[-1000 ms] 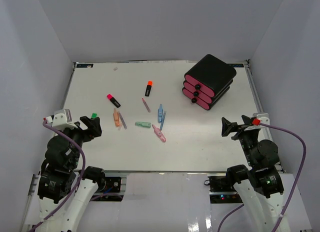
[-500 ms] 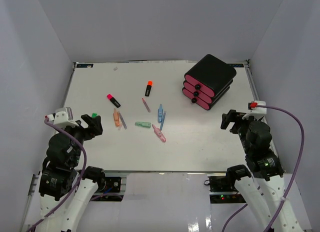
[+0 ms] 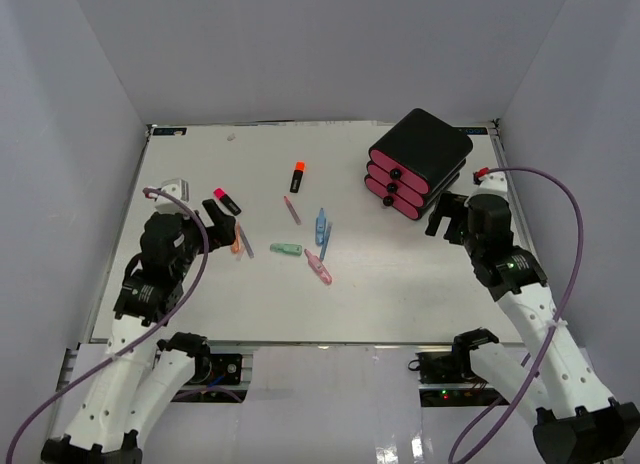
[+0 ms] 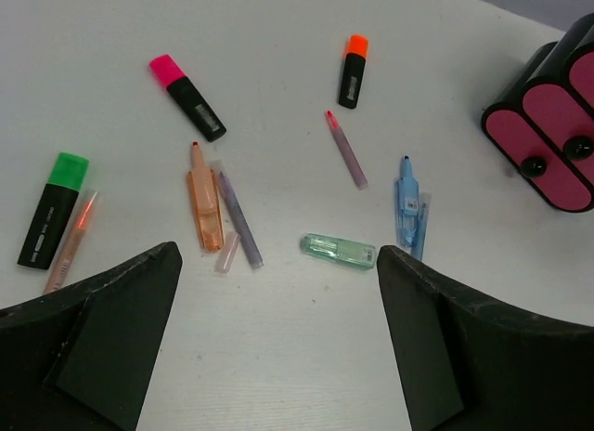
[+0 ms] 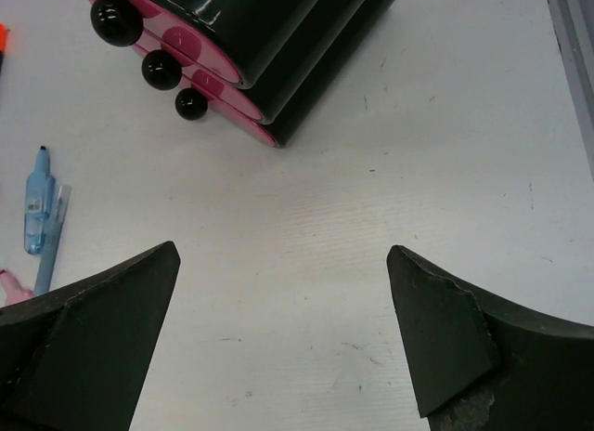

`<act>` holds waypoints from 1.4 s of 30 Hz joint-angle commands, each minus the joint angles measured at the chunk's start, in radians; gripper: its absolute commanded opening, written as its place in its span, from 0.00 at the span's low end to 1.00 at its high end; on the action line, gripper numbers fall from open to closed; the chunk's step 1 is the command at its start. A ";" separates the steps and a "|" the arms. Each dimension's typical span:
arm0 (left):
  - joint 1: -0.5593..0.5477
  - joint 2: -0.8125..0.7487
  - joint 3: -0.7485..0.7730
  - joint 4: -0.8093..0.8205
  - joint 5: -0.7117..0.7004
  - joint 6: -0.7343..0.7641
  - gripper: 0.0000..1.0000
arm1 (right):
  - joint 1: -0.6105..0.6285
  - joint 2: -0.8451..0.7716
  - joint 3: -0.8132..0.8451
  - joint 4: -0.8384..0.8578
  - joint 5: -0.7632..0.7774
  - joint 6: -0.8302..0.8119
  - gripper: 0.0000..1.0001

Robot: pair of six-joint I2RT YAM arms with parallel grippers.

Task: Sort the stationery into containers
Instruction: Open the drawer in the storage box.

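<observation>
The stationery lies scattered over the left-centre of the white table point(image 3: 400, 284). It includes a pink-capped highlighter point(image 4: 187, 97), an orange-capped one point(image 4: 352, 71), a green-capped one point(image 4: 54, 211), an orange pen point(image 4: 203, 206), a purple pen point(image 4: 238, 217), a green marker point(image 4: 339, 250) and blue pens point(image 4: 407, 199). My left gripper point(image 3: 222, 226) hovers open just near of the orange pen, with nothing between its fingers point(image 4: 278, 253). The containers point(image 3: 418, 164), three pink-fronted drawers with black knobs in a black box, stand at the back right, all shut. My right gripper point(image 3: 441, 216) hangs open and empty point(image 5: 283, 250) beside their near right corner.
A pink pen point(image 3: 319, 268) lies nearest the table's front, right of the green marker. White walls enclose the table on three sides. A metal rail point(image 5: 571, 41) runs along the right edge. Purple cables loop off both arms.
Both arms have reached out from the near edge: the left toward the stationery cluster, the right up beside the drawers. The right jaws widened slightly.
</observation>
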 commanded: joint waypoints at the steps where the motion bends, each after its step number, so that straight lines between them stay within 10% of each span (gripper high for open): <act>1: -0.005 0.057 -0.016 0.090 0.043 -0.019 0.98 | 0.039 0.055 0.010 0.091 0.055 0.037 1.00; 8: -0.005 0.077 -0.070 0.110 0.055 -0.011 0.98 | 0.202 0.187 -0.041 0.192 0.261 0.069 0.96; 19: -0.003 0.102 -0.099 0.307 0.406 0.038 0.98 | 0.202 0.189 0.045 0.311 0.179 -0.182 0.96; 24: -0.044 0.316 -0.022 0.447 0.513 -0.010 0.98 | 0.125 0.276 0.166 0.311 0.023 -0.239 0.93; 42: -0.452 1.166 0.263 1.110 0.204 0.079 0.98 | -0.021 0.617 0.499 0.315 -0.226 -0.230 0.93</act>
